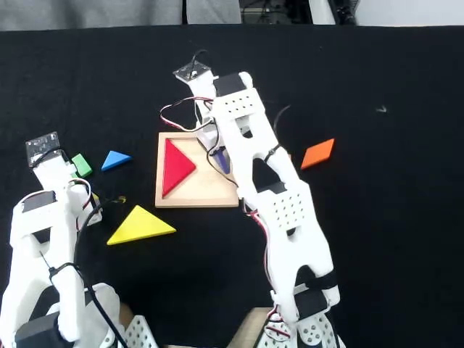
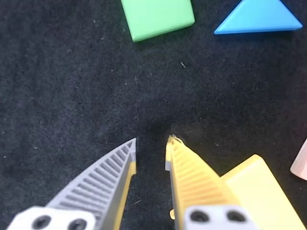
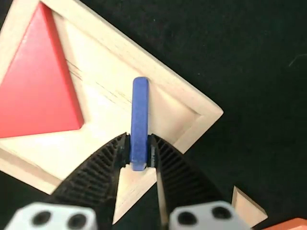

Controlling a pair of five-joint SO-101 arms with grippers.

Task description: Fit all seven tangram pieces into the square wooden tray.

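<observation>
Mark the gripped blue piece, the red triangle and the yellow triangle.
blue piece [image 3: 139, 115], right wrist view, middle of its narrow edge.
red triangle [image 1: 175, 167], high view, middle of its top face.
yellow triangle [image 1: 140, 227], high view, middle of its top face.

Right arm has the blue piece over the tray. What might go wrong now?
The blue piece stands on edge in the right gripper over the wooden tray; released like that, it may topple against the rim instead of lying flat. It hangs near the red triangle and might land overlapping it.
</observation>
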